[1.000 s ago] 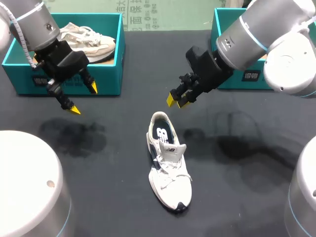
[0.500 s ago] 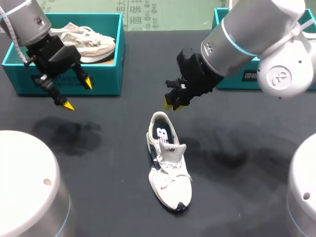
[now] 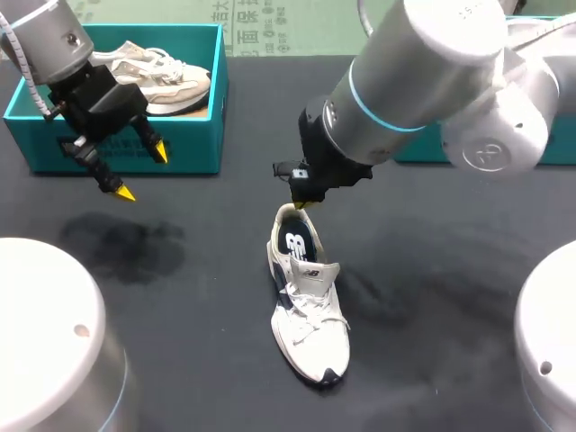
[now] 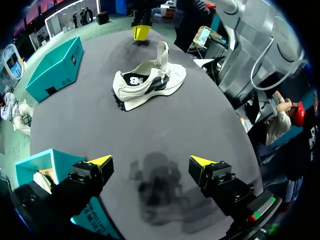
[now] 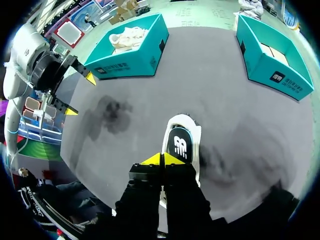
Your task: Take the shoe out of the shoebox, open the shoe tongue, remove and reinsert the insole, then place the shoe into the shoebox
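The left arm point(image 3: 54, 36) and right arm point(image 3: 423, 63) are thick silver-grey tubes. A pale-blue ring point(image 3: 382, 121) sits just behind the right arm's black wrist block point(image 3: 328, 157). A white cable point(image 3: 25, 72) runs along the left arm. The left gripper point(image 3: 142, 173) is black with yellow tips.

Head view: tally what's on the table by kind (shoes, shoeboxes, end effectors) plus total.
Shoes: 2 (white and navy shoe, beige shoe)
Shoeboxes: 2, both teal (left shoebox, right shoebox)
End effectors: 2 (left end effector, right end effector)
Total: 6
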Robot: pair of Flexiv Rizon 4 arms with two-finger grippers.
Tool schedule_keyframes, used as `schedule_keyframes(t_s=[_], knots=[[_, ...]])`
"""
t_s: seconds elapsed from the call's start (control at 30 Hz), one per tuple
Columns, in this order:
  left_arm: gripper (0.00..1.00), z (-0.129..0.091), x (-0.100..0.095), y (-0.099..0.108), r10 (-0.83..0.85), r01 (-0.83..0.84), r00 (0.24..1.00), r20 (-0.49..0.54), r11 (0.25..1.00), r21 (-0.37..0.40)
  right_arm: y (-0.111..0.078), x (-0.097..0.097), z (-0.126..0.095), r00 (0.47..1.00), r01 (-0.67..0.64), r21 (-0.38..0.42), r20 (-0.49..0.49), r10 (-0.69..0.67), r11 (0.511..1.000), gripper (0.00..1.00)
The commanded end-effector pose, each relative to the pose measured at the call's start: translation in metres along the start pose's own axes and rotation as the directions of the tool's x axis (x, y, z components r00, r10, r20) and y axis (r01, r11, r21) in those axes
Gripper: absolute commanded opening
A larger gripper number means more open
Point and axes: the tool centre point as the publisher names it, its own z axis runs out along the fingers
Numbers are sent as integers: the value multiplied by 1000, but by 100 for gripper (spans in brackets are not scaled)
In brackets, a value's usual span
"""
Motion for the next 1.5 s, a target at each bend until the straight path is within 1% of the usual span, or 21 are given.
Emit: schedule_keyframes(t_s=[0.03, 0.1, 0.13, 0.17, 0.2, 0.27, 0.3, 0.37, 0.8, 0.83, 0.87, 0.9, 0.93, 0.97, 1.0, 1.03, 1.1, 1.2, 1.37, 1.4, 1.5], knots=[[100, 0, 1, 0, 0, 0, 1000, 0, 1000, -2, 0, 4, 0, 996, -1, -2, 86, 1, 1000, 0], [100, 0, 1, 0, 0, 0, 1000, 0, 1000, -2, 0, 4, 0, 996, -1, -2, 86, 1, 1000, 0], [100, 0, 1, 0, 0, 0, 1000, 0, 1000, -2, 1, 13, 13, 985, -12, 25, 170, 7, 1000, 0], [100, 0, 1, 0, 0, 0, 1000, 0, 1000, -2, 0, 22, 25, 980, 2, 30, 199, -8, 1000, 0], [100, 0, 1, 0, 0, 0, 1000, 0, 1000, -2, -1, 26, 35, 977, -5, 29, 212, -1, 1000, 0], [100, 0, 1, 0, 0, 0, 1000, 0, 1000, -2, -5, 28, 48, 970, -7, 10, 242, 5, 1000, 0], [100, 0, 1, 0, 0, 0, 1000, 0, 1000, -2, -8, 34, 51, 960, -16, -8, 278, 17, 1000, 0], [100, 0, 1, 0, 0, 0, 1000, 0, 1000, -2, -15, 38, 57, 924, -19, -37, 381, 31, 999, 0], [100, 0, 1, 0, 0, 0, 1000, 0, 1000, -2, -15, 38, 57, 924, -19, -37, 381, 31, 999, 0], [100, 0, 1, 0, 0, 0, 1000, 0, 1000, -2, -16, 28, 61, 935, -3, -59, 354, 24, 998, 0], [100, 0, 1, 0, 0, 0, 1000, 0, 1000, -2, -17, 23, 65, 926, -27, -52, 375, 45, 998, 0], [100, 0, 1, 0, 0, 0, 1000, 0, 1000, -2, -18, 21, 68, 929, -10, -77, 368, 38, 997, 0], [100, 0, 1, 0, 0, 0, 1000, 0, 1000, -2, -20, 17, 71, 935, -17, -81, 352, 44, 997, 0], [100, 0, 1, 0, 0, 0, 1000, 0, 1000, -2, -22, 14, 72, 932, -24, -78, 358, 51, 997, 0], [100, 0, 1, 0, 0, 0, 1000, 0, 1000, -2, -24, 11, 73, 930, -15, -97, 363, 49, 995, 0], [100, 0, 1, 0, 0, 0, 1000, 0, 1000, -2, -25, 14, 73, 931, -16, -106, 361, 53, 994, 0], [100, 0, 1, 0, 0, 0, 1000, 0, 1000, -2, -30, 9, 74, 931, -14, -129, 359, 60, 992, 0], [100, 0, 1, 0, 0, 0, 1000, 0, 1000, -2, -35, 1, 77, 937, -21, -142, 343, 69, 990, 0], [100, 0, 1, 0, 0, 0, 1000, 0, 1000, -2, -36, -8, 88, 936, -19, -149, 346, 70, 989, 0], [100, 0, 1, 0, 0, 0, 1000, 0, 1000, -2, -35, -10, 90, 931, -8, -159, 358, 65, 987, 0], [100, 0, 1, 0, 0, 0, 1000, 0, 1000, -2, -32, -15, 99, 919, -1, -144, 390, 58, 990, 0]])
